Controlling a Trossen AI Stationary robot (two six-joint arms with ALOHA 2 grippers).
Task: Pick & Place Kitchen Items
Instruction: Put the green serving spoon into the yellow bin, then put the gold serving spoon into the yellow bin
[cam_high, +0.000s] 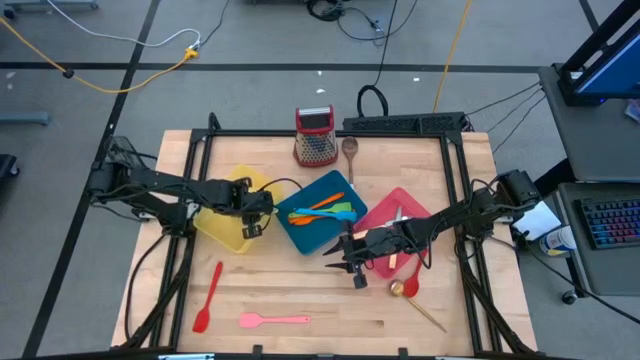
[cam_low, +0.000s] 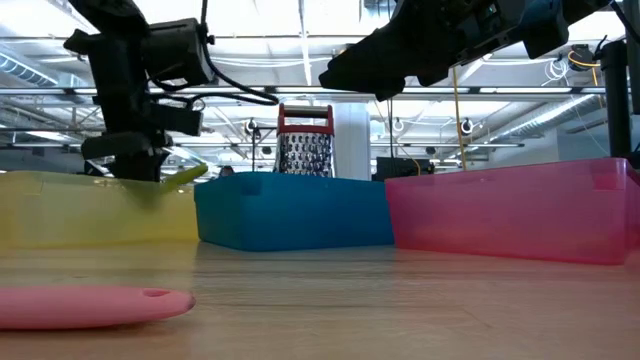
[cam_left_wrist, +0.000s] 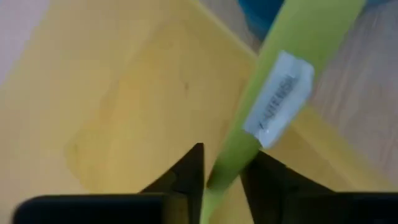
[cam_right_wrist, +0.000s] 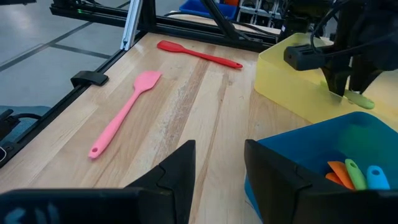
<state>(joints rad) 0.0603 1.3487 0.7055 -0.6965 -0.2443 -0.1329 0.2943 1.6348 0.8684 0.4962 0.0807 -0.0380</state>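
Observation:
My left gripper (cam_high: 254, 220) hangs over the right part of the yellow tray (cam_high: 215, 228), pointing down, shut on a green utensil (cam_left_wrist: 280, 68) that bears a white label. The utensil's tip (cam_right_wrist: 360, 99) shows below the fingers in the right wrist view. My right gripper (cam_high: 352, 268) stands open above bare table at the near corner of the blue tray (cam_high: 300, 232), nothing between its fingers. Orange, green and blue utensils (cam_high: 325, 210) lie in the blue tray. A pink spatula (cam_high: 273, 320) and a red spatula (cam_high: 207, 297) lie flat on the table near its front edge. My left gripper pinches the green utensil's slim handle (cam_left_wrist: 225, 168) between its two fingers, short of the white label (cam_left_wrist: 280, 102). The fingers come from above and lie across the handle. The utensil slants over the yellow tray's floor; whether either end rests on the tray I cannot tell.
A pink tray (cam_high: 425, 212) stands to the right of the blue one, with a gold spoon (cam_high: 410, 292) on the table in front of it. A red-handled grater (cam_high: 315, 138) and a wooden spoon (cam_high: 349, 152) lie at the far edge.

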